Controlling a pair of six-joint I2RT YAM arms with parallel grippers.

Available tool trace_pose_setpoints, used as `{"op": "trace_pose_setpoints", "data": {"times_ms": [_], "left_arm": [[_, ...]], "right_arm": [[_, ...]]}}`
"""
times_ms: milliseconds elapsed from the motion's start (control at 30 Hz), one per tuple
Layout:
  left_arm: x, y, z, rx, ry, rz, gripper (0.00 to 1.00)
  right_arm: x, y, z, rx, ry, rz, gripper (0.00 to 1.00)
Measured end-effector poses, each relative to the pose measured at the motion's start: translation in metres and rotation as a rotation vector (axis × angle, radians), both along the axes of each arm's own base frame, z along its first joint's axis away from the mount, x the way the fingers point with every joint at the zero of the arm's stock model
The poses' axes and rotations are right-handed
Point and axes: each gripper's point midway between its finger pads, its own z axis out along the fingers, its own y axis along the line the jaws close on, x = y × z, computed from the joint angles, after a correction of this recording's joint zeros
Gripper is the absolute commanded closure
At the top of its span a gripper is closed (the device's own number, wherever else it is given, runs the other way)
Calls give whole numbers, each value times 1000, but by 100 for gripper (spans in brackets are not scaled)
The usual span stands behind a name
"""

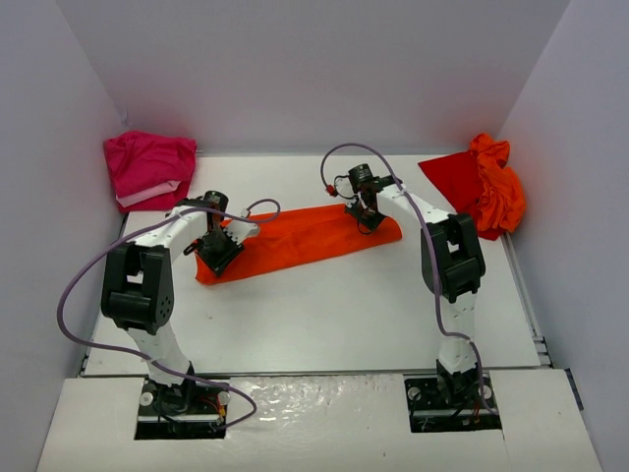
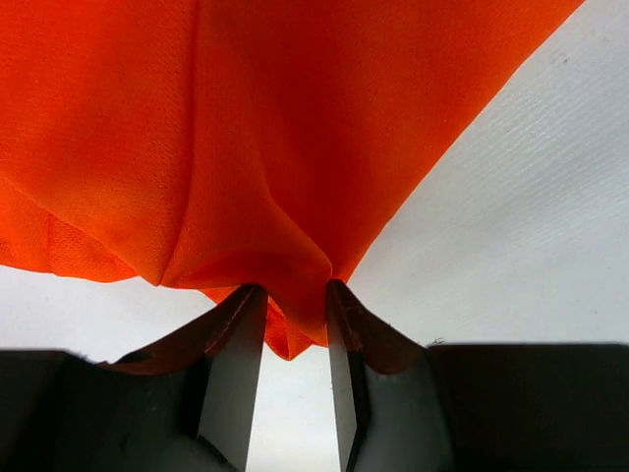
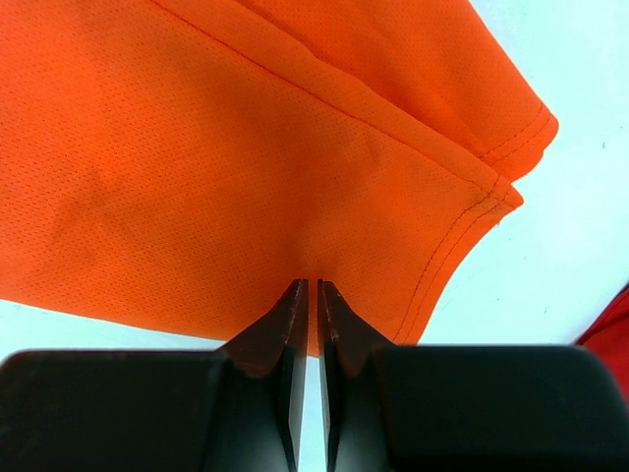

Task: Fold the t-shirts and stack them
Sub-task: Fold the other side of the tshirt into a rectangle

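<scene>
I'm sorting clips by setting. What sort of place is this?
Probably a robot test cell, not a home: a white table boxed in by plain white walls, a left arm and right arm bolted at its near edge, and an orange t-shirt stretched between them.

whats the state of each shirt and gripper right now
orange t-shirt: long folded strip, pinched at both ends
pink t-shirt: roughly folded, far left
red t-shirt: folded, far right
second orange t-shirt: crumpled against red t-shirt
left gripper: shut on orange t-shirt
right gripper: shut on orange t-shirt
</scene>
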Motion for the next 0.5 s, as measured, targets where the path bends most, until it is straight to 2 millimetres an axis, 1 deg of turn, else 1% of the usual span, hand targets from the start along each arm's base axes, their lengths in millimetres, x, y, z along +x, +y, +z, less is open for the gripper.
{"op": "trace_pose_setpoints", "data": {"times_ms": [33,167,333,500], "left_arm": [[1,0,0,0,-2,1,76],[1,0,1,0,-5,0,81],[1,2,4,8,-12,-3,86],[3,4,6,19,-19,-7,86]], "right_arm": [[0,0,-1,-2,0,-1,100],[-2,-3,-7,-18,11,-2,100],[-3,-9,-27,-60,41,-10,100],[-1,-11,-27,-83,28,-15,100]]}}
